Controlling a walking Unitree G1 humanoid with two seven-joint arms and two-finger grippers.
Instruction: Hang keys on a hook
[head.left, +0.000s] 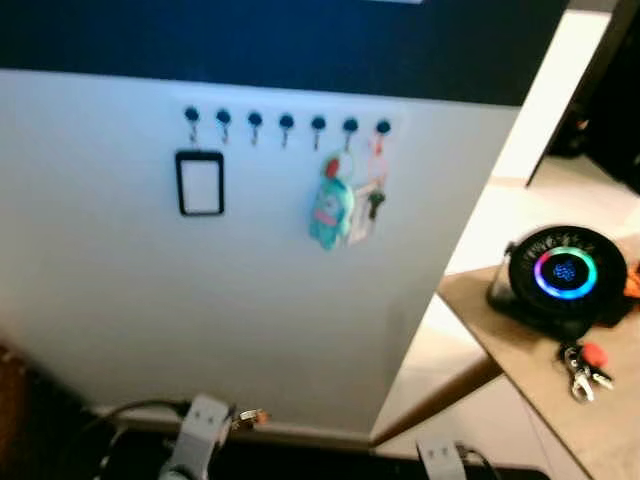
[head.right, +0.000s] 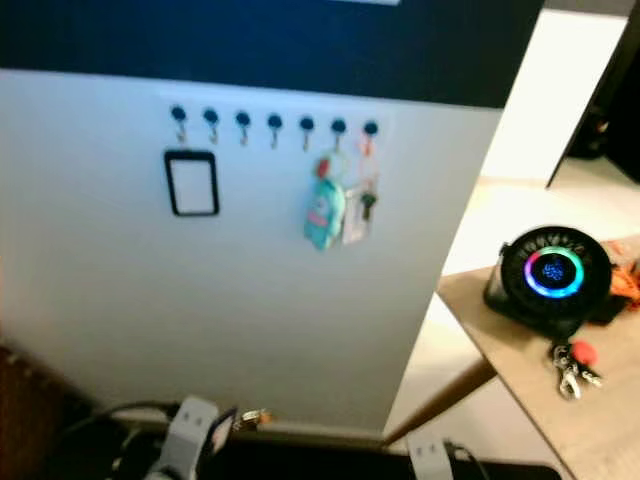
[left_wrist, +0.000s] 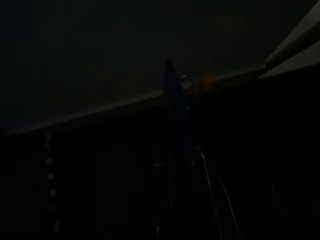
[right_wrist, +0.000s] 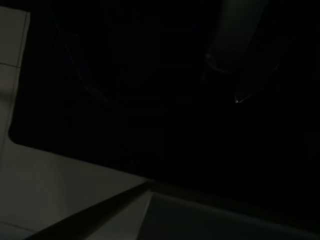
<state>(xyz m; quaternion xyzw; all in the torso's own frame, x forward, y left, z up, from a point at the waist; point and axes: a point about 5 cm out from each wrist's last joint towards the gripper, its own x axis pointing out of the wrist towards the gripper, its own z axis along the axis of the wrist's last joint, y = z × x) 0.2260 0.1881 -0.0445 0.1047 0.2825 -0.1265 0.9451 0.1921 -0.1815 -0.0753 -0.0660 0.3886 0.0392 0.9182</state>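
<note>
Left eye view: keys (head.left: 583, 366) w/ a red tag lie on the wooden worktop (head.left: 560, 420) at my right, just in front of a round black fan (head.left: 563, 272) w/ a glowing colour ring. Something orange sits at the worktop's far right edge, too cut off to name.

Hooks: a row of seven dark hooks (head.left: 286, 123) runs across the upper part of the white wall panel (head.left: 200, 300). The two rightmost are taken: a teal fob (head.left: 330, 210) hangs from the sixth, and a small bunch w/ a dark key (head.left: 373, 200) from the seventh, the two touching. Hooks two to five bare. A black-framed rectangle (head.left: 200, 182) hangs from the first.

Above the panel, a dark band. To the right of it, pale floor (head.left: 560, 190) and a dark doorway beyond.

My arms hang low at the bottom of frame, left arm (head.left: 200, 430) by the panel's base, right arm (head.left: 440, 458) nearer the worktop. Both wrist views v. dark; can't tell whether either pincer is apart or together.
</note>
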